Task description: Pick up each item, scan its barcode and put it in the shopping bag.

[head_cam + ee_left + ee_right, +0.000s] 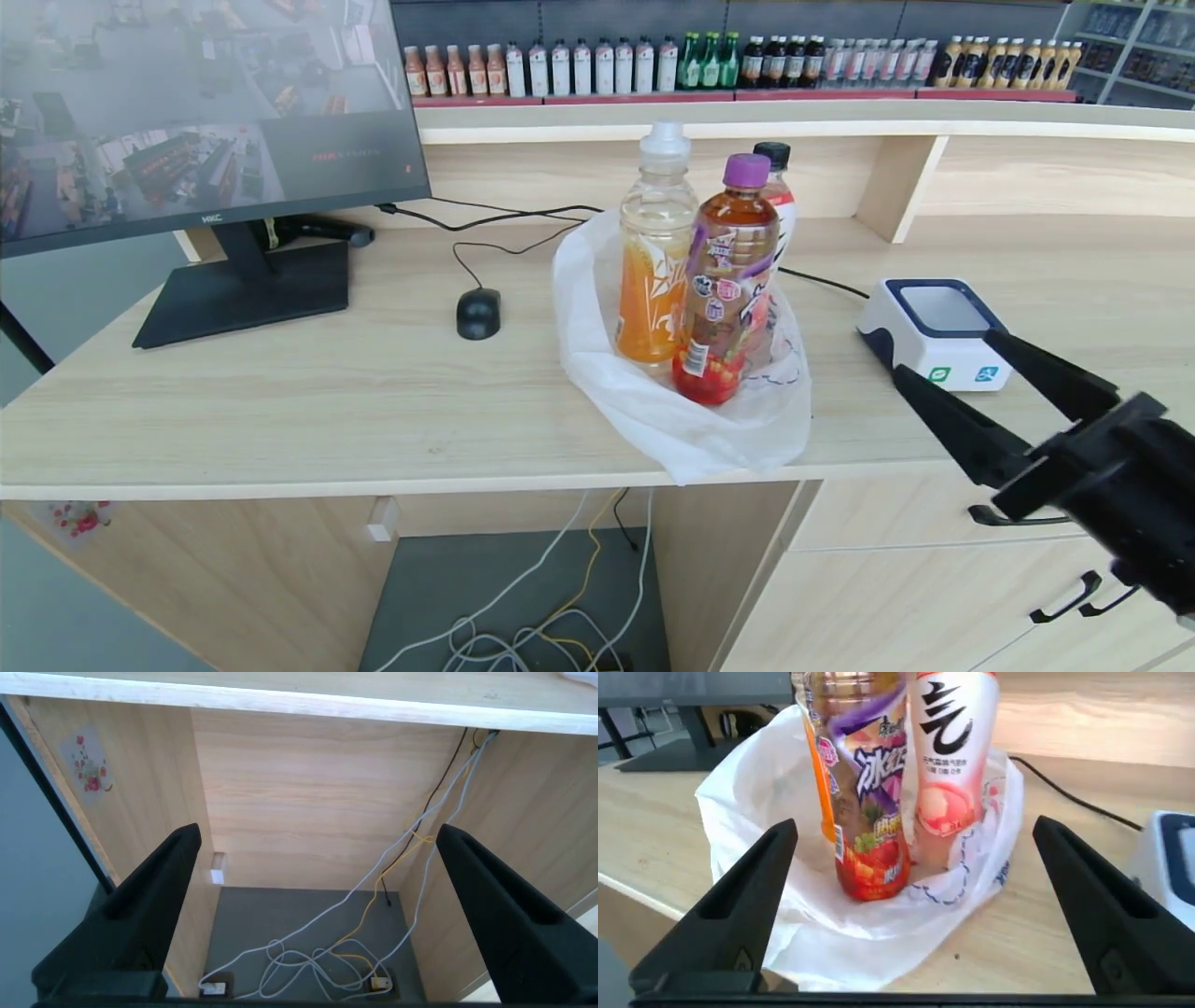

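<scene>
Three bottles stand upright inside a white shopping bag [597,373] on the wooden counter: an orange drink bottle with a white cap [655,252], a purple-capped tea bottle [728,280] in front, and a black-capped bottle with a white label [780,201] behind. In the right wrist view the purple-labelled bottle [864,793] and the white-labelled bottle [952,765] stand in the bag [747,812]. My right gripper [948,359] is open, off the counter's front right, pointing at the bag with nothing between its fingers. My left gripper [318,845] is open below the counter top, facing the cabinet recess.
A white barcode scanner [938,331] sits right of the bag, just beyond my right gripper. A black mouse [478,313] and a monitor [205,112] on its stand are at the left. Cables [374,924] hang under the counter. Drawers with black handles [1064,597] lie below right.
</scene>
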Robot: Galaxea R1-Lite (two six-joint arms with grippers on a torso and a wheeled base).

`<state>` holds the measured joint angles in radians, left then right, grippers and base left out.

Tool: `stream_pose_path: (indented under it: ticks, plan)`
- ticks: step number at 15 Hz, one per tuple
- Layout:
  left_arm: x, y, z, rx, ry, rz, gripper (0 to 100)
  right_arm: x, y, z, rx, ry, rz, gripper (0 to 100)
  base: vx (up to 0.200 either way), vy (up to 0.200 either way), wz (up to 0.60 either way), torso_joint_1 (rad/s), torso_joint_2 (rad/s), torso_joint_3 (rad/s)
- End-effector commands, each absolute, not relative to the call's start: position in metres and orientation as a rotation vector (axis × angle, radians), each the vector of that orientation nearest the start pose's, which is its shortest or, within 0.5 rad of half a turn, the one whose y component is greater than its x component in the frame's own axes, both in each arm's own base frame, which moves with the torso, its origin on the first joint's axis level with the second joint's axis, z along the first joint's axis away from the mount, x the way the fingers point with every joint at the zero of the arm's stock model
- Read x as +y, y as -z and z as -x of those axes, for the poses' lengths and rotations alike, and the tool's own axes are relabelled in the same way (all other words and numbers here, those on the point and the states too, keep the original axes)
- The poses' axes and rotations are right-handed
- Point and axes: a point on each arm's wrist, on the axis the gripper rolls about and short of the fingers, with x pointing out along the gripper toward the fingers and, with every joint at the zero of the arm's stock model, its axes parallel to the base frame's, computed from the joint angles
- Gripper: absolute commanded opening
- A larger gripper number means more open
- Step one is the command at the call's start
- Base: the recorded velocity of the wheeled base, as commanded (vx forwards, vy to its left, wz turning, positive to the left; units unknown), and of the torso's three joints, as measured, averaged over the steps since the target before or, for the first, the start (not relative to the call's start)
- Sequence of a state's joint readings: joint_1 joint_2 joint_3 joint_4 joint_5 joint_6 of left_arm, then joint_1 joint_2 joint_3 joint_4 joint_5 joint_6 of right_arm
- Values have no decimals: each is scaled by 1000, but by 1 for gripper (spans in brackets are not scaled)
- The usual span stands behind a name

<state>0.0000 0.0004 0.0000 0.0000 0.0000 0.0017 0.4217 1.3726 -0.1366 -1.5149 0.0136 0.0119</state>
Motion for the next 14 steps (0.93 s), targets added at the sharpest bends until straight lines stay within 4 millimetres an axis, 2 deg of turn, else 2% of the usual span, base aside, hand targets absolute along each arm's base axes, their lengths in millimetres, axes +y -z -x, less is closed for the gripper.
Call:
stream_pose_path:
  ticks: [1,3,4,5,6,9,11,14]
  plan:
    - [0,-75,23,0,0,-2,100,23,-178,-75,-313,-318,-119,100,0,0,0,0,0,0]
    - [0,-75,23,0,0,-2,100,17,-163,-53,-217,-355,-97,100,0,0,0,0,0,0]
    - [0,-75,23,0,0,-3,100,13,-145,-31,-131,-459,-42,100,0,0,0,0,0,0]
    - [0,-75,23,0,0,-3,100,12,-139,-24,-105,-481,-27,100,0,0,0,0,0,0]
    - [0,-75,23,0,0,-3,100,7,-122,-5,-40,-517,15,100,0,0,0,0,0,0]
    - [0,-75,23,0,0,-2,100,-3,-91,28,12,-519,49,100,0,0,0,0,0,0]
    - [0,-75,23,0,0,-2,100,-5,-86,31,34,-508,64,100,0,0,0,0,0,0]
    - [0,-75,23,0,0,-2,100,-9,-87,29,45,-319,50,100,0,0,0,0,0,0]
